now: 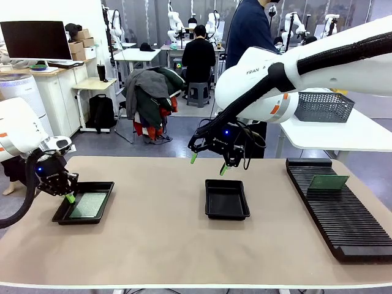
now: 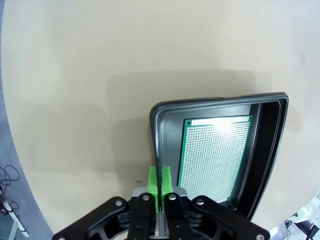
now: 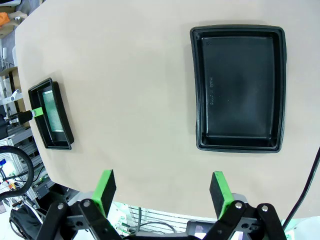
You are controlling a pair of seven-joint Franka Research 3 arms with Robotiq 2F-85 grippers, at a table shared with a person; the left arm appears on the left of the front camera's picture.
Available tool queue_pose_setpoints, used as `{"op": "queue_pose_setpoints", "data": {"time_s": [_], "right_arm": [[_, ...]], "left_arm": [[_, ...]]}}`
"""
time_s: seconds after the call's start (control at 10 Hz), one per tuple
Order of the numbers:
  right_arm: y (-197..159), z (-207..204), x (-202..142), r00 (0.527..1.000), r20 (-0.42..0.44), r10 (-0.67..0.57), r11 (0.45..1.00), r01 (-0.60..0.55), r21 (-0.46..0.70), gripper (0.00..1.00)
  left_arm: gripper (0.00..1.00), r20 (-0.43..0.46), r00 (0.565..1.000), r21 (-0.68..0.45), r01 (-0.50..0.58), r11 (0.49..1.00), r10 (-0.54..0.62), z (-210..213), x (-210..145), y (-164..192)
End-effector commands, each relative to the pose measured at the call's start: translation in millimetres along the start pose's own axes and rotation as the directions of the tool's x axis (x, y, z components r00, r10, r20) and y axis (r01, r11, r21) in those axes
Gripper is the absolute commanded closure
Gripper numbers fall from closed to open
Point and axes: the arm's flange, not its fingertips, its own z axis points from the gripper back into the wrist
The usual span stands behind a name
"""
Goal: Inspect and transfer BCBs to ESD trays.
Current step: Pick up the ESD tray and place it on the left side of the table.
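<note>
Your left hand (image 2: 160,175) is fully closed, its two green pads closed on either side of a tray's thin rim. It sits right at the left-side rim of the left tray (image 2: 220,100). The wrist view shows the rim pinched between the pads. Inside that tray the first BCB (image 2: 215,155) lies flat on the floor, covering most of it, with a dark margin of tray around it.

Your right hand (image 3: 163,186) is spread wide with nothing between its fingers. It hangs above the worktop (image 1: 153,245), over the far side of the middle tray (image 3: 196,90) and clear of it. That tray lies flat near the centre of the worktop and holds no board.

That makes two black trays, well apart from each other: one loaded at the robot's left and one bare in the middle.

Farther out, at the robot's right, one long black ribbed rack (image 1: 343,214) runs along the worktop edge. The second BCB (image 1: 327,181) stands on its edge in a slot near the rack's far end. So you have two boards in all, one in a tray and one in the rack.

Beyond the rack, one grey mesh basket (image 1: 323,107) sits on a white side table. A person (image 1: 248,30) in dark clothing stands at the far side.
</note>
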Motion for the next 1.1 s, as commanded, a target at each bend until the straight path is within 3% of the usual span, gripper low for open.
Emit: {"op": "queue_pose_setpoints", "data": {"time_s": [0.0,0.2,0.5,0.6,0.7,0.8,0.9,1.0], "right_arm": [[2.2,-0.3,1.2,1.0,0.003,-0.004,1.0,0.004,-0.015,0.0],[2.2,-0.3,1.2,1.0,0.003,-0.004,1.0,0.004,-0.015,0.0],[2.2,-0.3,1.2,1.0,0.003,-0.004,1.0,0.004,-0.015,0.0],[2.2,-0.3,1.2,1.0,0.003,-0.004,1.0,0.004,-0.015,0.0],[2.2,-0.3,1.2,1.0,0.003,-0.004,1.0,0.004,-0.015,0.0],[2.2,-0.3,1.2,1.0,0.003,-0.004,1.0,0.004,-0.015,0.0],[2.2,-0.3,1.2,1.0,0.003,-0.004,1.0,0.004,-0.015,0.0],[2.2,-0.3,1.2,1.0,0.003,-0.004,1.0,0.004,-0.015,0.0]], "left_arm": [[0.97,-0.004,1.0,-0.004,0.008,1.0,-0.008,1.6,0.3,2.2],[0.97,-0.004,1.0,-0.004,0.008,1.0,-0.008,1.6,0.3,2.2],[0.66,-0.003,1.0,0.043,-0.008,0.999,0.008,7.6,-8.2,-0.3],[0.62,-0.002,1.0,0.053,-0.014,0.999,0.015,11.2,-10.2,-1.1],[0.49,-0.009,0.999,0.08,-0.03,0.996,0.031,14.7,-11.0,-2.4],[0.44,-0.021,0.999,0.11,-0.03,0.993,0.033,18.9,-12.9,-5.2],[0.31,-0.029,0.999,0.144,-0.036,0.989,0.04,26.3,-15.1,-10.1],[0.26,-0.035,0.999,0.171,-0.029,0.985,0.035,37.9,-18.7,-19.9]]}}
